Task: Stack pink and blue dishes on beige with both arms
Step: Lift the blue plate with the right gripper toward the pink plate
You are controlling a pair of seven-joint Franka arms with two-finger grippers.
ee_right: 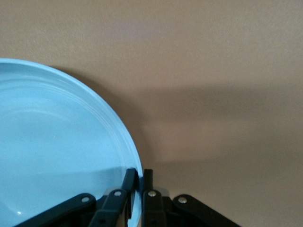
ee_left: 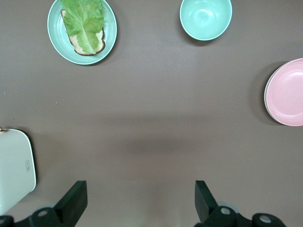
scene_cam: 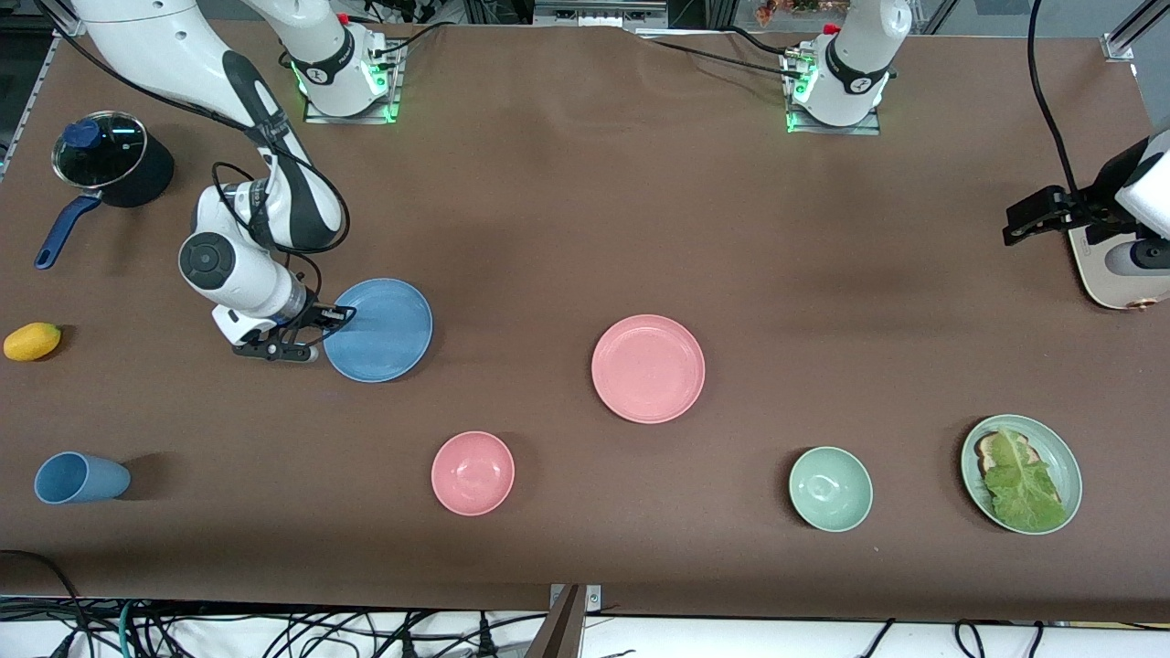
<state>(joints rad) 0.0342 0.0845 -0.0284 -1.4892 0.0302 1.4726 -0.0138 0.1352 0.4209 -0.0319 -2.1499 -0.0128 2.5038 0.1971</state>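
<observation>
Blue plate point(ee_right: 57, 151) rim pinched by right gripper point(ee_right: 140, 182) (wrist view only), left gripper point(ee_left: 139, 203) spread wide.

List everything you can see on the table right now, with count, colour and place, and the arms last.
blue plate: 1, sky blue, toward the right arm's end, rim pinched by the right gripper
pink plate: 1, pale pink, mid-table
pink bowl: 1, pink, nearer the front camera than the pink plate
green bowl: 1, mint green, toward the left arm's end
green plate: 1, mint green, holds toast and a lettuce leaf
blue cup: 1, blue, lying on its side
lemon: 1, yellow
pot: 1, black, glass lid, blue handle
white appliance: 1, at the table's edge
beige plate: 1, under the pink plate, only its rim showing
right gripper: shut on the blue plate's rim
left gripper: open, over bare table, waiting
</observation>
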